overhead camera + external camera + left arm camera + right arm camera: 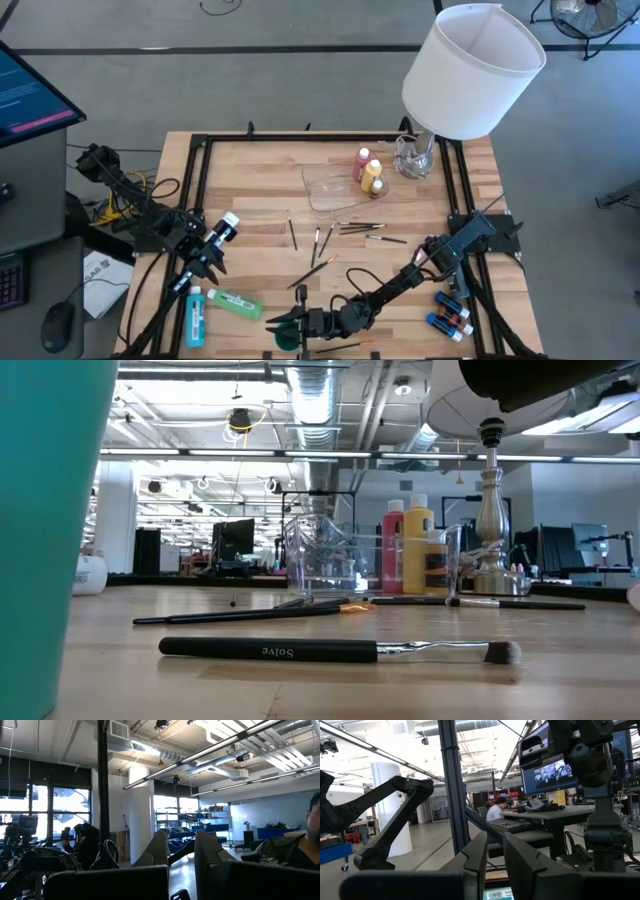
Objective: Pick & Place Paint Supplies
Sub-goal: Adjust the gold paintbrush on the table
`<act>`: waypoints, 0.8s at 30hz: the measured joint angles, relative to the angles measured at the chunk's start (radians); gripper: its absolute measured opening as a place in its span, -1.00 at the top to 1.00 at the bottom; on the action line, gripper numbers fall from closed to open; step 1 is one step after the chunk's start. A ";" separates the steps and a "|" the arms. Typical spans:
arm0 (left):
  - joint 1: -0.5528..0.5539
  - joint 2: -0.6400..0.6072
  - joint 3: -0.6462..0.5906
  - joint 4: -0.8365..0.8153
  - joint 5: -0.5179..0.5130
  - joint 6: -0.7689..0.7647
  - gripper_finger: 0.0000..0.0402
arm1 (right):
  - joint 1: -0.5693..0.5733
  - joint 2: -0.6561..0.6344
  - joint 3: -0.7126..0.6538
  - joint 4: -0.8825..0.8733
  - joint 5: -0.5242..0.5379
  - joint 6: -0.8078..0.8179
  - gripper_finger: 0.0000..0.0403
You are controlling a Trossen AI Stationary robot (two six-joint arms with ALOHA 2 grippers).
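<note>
The butcher-block table point(260, 170) carries the big white lampshade point(472, 68) at its far right corner, over a metal lamp base. Just left of the base lies the clear plastic tray point(335, 190), with a pink bottle point(361, 164) and a yellow bottle point(371, 176) standing at its right edge.

The left arm waits at the table's left edge; its gripper point(205, 262) has its fingers together and holds nothing. Just below it lie a teal bottle point(195, 315) and a green bottle point(234, 303).

The right arm stretches from the right side toward the near edge, where the right gripper point(292, 322) sits over a dark green cup point(287, 338). Its fingers stand slightly apart in the air above the cup, with nothing between them.

Blue bottles point(450, 314) lie grouped near the right edge. Thin brushes point(350, 229) are scattered across the middle of the table.
</note>
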 joint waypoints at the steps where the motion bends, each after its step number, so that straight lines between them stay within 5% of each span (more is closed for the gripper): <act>1: 0.000 0.000 0.000 0.000 0.000 0.000 1.00 | 0.000 0.000 0.000 0.000 0.000 0.000 0.72; 24: 0.000 0.000 0.000 -0.003 0.000 0.000 1.00 | 0.003 -0.005 0.000 -0.004 0.045 -0.027 0.72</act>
